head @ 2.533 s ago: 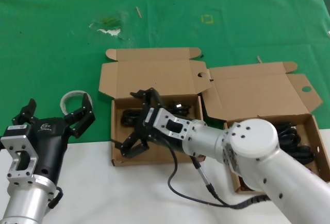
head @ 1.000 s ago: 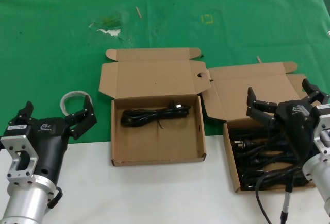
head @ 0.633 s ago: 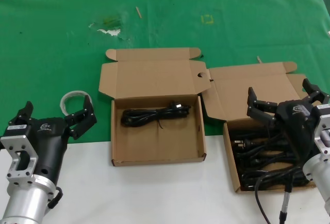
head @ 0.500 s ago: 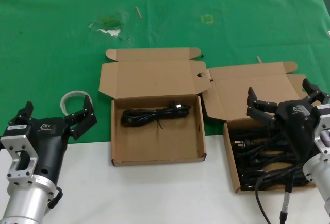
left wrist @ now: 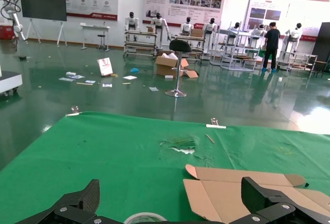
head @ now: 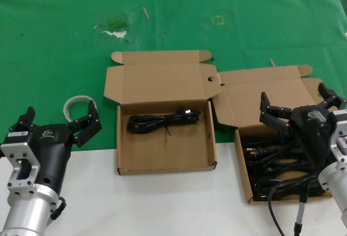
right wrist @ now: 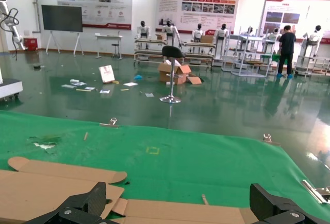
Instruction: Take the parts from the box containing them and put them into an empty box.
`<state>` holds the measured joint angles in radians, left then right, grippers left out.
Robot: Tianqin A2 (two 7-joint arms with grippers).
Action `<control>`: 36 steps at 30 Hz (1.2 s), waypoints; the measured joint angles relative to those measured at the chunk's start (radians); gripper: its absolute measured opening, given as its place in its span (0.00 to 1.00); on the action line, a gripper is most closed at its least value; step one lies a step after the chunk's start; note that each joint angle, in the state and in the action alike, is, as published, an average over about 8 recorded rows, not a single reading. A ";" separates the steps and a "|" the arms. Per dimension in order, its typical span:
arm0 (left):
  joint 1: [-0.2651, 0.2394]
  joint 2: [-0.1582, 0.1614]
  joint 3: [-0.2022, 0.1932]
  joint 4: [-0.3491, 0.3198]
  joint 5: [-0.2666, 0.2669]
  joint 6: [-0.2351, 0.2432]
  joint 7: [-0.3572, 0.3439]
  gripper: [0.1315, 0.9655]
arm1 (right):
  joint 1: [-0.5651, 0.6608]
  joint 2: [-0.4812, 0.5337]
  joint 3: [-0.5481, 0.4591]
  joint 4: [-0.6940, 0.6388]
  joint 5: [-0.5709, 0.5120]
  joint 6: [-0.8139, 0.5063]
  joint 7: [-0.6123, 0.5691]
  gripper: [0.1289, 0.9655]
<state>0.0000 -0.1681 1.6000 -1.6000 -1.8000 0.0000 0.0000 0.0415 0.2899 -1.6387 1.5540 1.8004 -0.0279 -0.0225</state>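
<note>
The parts (head: 282, 163), black power cables coiled in long thin bundles, lie tangled in the box containing them (head: 242, 165) at the lower right of the head view, its lid (head: 260, 97) folded back so the tray is open from above. One cable (head: 162, 121) already lies across the back of the second box (head: 165, 157), centre frame, which is otherwise bare; its lid (head: 162, 81) is likewise swung away, leaving room for more bundles.

The right end effector (head: 300, 101) hangs over the upper end of the full box, fingers spread wide and holding nothing. I judge it is parked there at rest, pointing forward and not about to come down on the next bundle, though the wide spread would suit a grasp across a thick coil. From its own wrist view the two dark fingertips (right wrist: 82, 203), cardboard flaps, green cloth and the room beyond show, while the cables beneath are hidden there.

The left end effector (head: 57, 119) sits parked at the lower left of the head view, well apart from both boxes, also wide open and empty, just beside a pale roll of tape (head: 73, 104) on the green cloth (head: 54, 46) of the desk. It seems kept clear so the right arm can cross between boxes.

Most of the cables are not yet moved.
</note>
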 joint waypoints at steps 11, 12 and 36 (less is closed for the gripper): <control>0.000 0.000 0.000 0.000 0.000 0.000 0.000 1.00 | 0.000 0.000 0.000 0.000 0.000 0.000 0.000 1.00; 0.000 0.000 0.000 0.000 0.000 0.000 0.000 1.00 | 0.000 0.000 0.000 0.000 0.000 0.000 0.000 1.00; 0.000 0.000 0.000 0.000 0.000 0.000 0.000 1.00 | 0.000 0.000 0.000 0.000 0.000 0.000 0.000 1.00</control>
<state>0.0000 -0.1681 1.6000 -1.6000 -1.8000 0.0000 -0.0001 0.0415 0.2899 -1.6387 1.5540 1.8004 -0.0279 -0.0226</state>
